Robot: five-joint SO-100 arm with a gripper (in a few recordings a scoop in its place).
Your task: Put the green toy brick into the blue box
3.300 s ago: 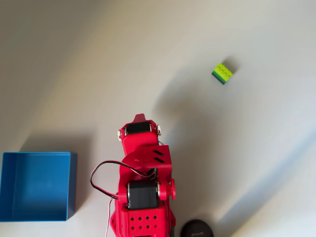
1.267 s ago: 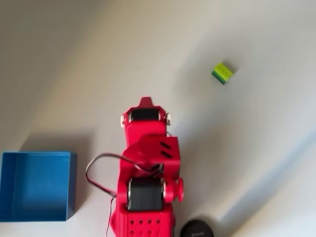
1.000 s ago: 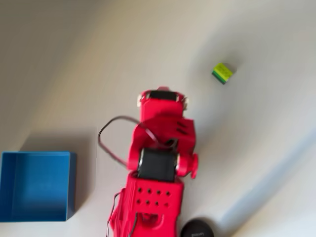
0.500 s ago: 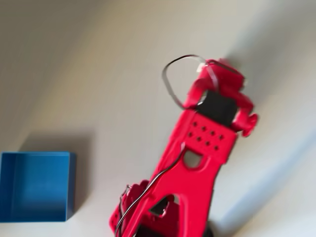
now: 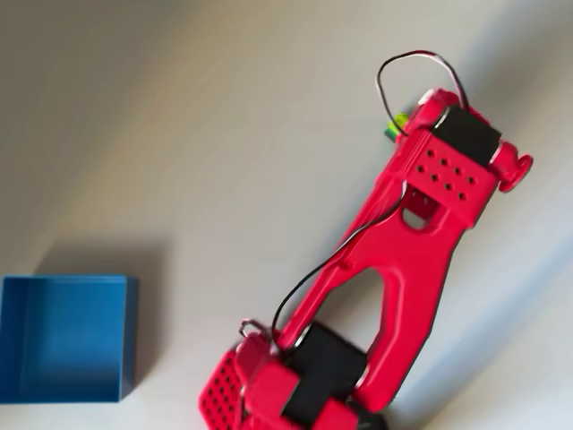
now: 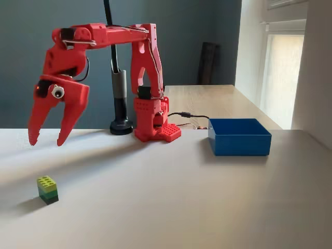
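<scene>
The brick (image 6: 47, 189) sits alone on the tabletop (image 6: 171, 202), studs up, at the fixed view's lower left. Above it hang the jaws (image 6: 47, 139), spread and pointing down, clear of it, lined up for a drop onto it, I'd say. From overhead the arm (image 5: 407, 242) covers most of the brick. The box (image 6: 239, 136) waits well apart, open.

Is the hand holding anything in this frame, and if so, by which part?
Nothing is held. The hand hangs open above the table, its fingers spread, and the green toy brick sits on the table below it, untouched.
</scene>
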